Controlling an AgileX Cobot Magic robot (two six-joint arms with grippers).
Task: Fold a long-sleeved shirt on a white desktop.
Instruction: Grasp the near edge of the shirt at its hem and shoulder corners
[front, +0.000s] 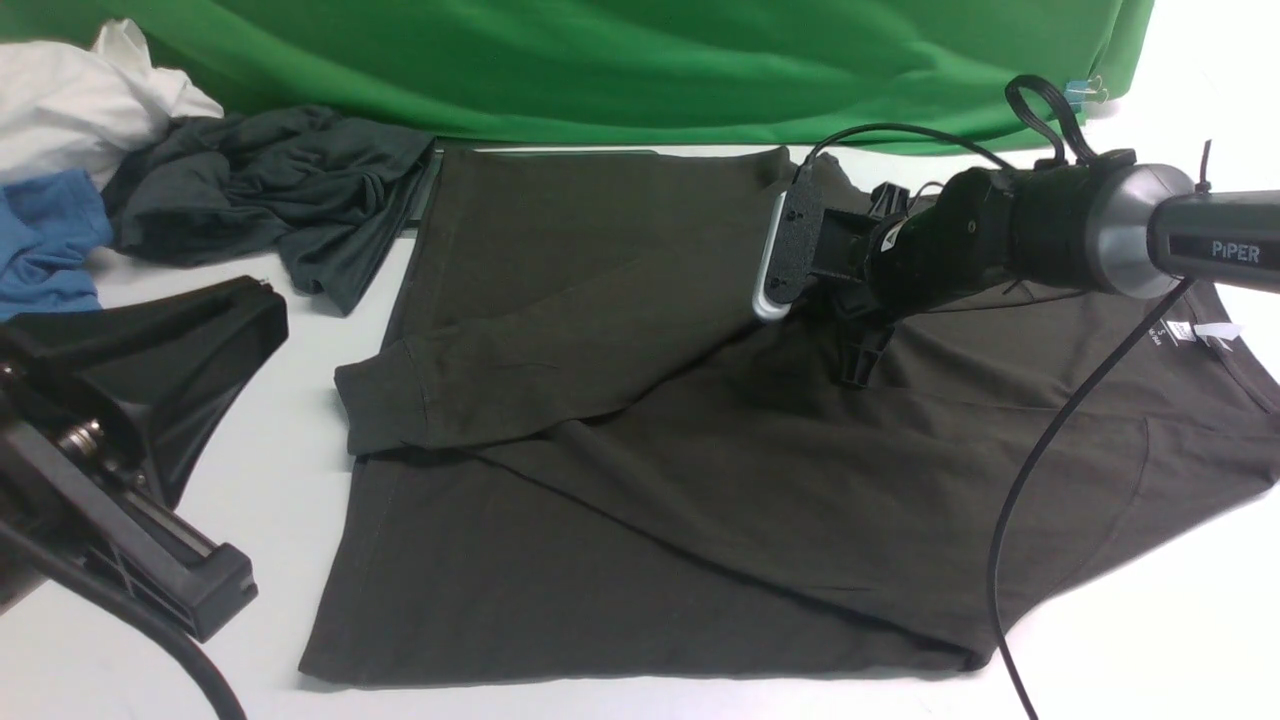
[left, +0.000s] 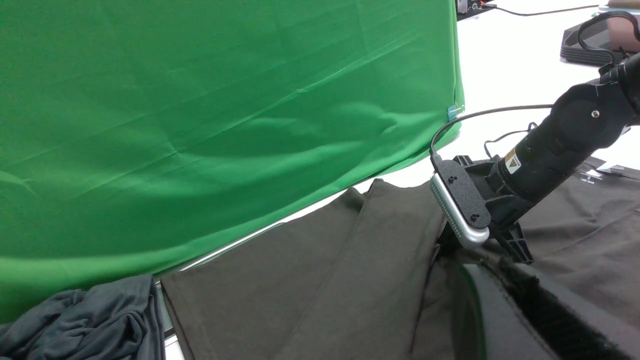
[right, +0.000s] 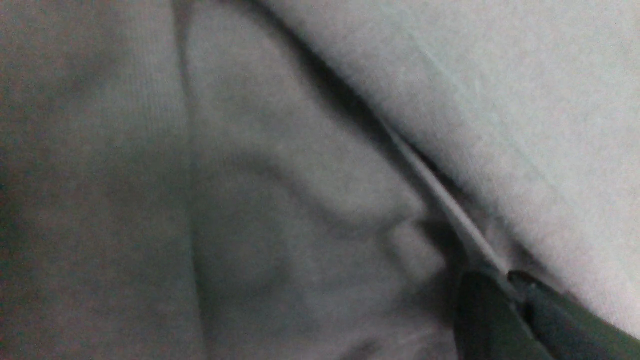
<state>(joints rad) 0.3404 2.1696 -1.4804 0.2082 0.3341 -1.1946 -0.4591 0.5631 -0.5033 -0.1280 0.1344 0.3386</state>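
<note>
Right gripper (right: 502, 281): jaws closed, pinching a fold of the shirt (front: 640, 480) directly beneath it. Shirt lies spread on the desktop (front: 290, 470) below this gripper, with one sleeve (front: 520, 350) folded across the body and its cuff pointing toward the left gripper (front: 235, 330). Left gripper: closed, empty, apart from the shirt, held high above the table. Grey garment (front: 270, 190) lies bunched beyond the left gripper.
</note>
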